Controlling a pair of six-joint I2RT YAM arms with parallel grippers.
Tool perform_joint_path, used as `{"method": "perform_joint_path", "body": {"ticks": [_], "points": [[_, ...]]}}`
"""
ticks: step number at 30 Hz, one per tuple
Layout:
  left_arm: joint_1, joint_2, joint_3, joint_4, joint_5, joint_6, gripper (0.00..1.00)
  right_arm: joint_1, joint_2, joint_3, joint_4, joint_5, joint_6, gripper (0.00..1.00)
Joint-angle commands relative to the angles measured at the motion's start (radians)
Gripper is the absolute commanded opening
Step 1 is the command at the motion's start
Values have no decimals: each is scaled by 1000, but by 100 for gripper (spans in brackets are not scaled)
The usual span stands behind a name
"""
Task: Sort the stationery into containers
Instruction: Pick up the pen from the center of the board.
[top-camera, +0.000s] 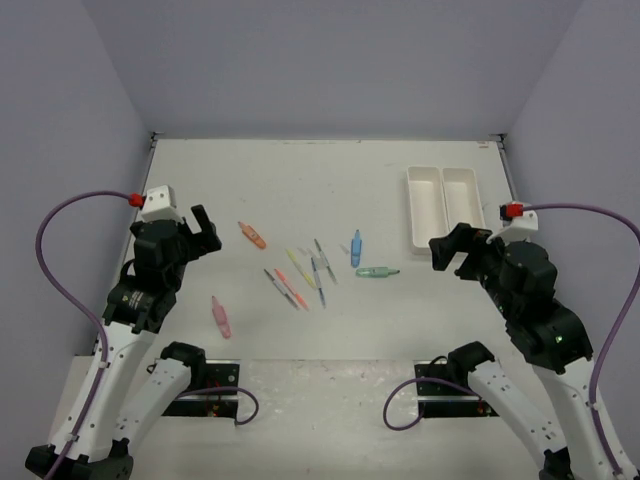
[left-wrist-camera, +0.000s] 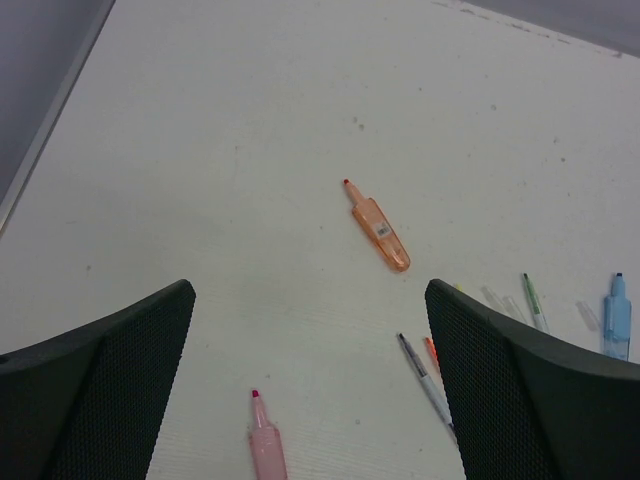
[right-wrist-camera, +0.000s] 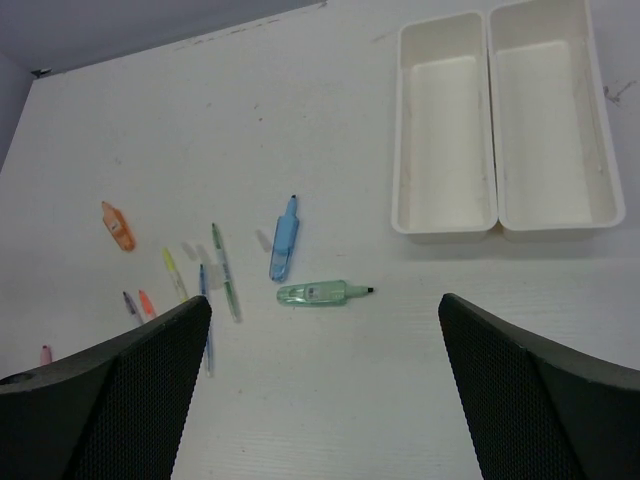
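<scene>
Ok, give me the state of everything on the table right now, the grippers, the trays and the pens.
Left gripper: open, holding nothing.
Right gripper: open, holding nothing.
Left tray: empty.
Right tray: empty.
Orange marker: lying loose on the table.
Pink marker: lying loose.
Blue marker: lying loose.
Green marker: lying loose, near the blue one.
Thin pens: scattered flat, none in a tray.

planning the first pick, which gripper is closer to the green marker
Right. The right gripper sits just right of the green marker; the left gripper is far to its left, beyond the other pens.
</scene>
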Motion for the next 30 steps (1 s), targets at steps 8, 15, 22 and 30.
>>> {"method": "perform_joint_path", "body": {"ticks": [8, 15, 22, 30], "points": [[-5, 4, 5, 26, -14, -55, 100, -4, -34, -4, 53, 19, 14, 99], [-5, 53, 29, 11, -11, -53, 100, -4, -33, -31, 120, -112, -2, 99], [-5, 54, 28, 7, -37, -49, 100, 51, 258, 56, 94, -318, -10, 99], [-3, 54, 7, 14, -11, -39, 100, 351, 665, 138, 185, -94, 28, 92]]}}
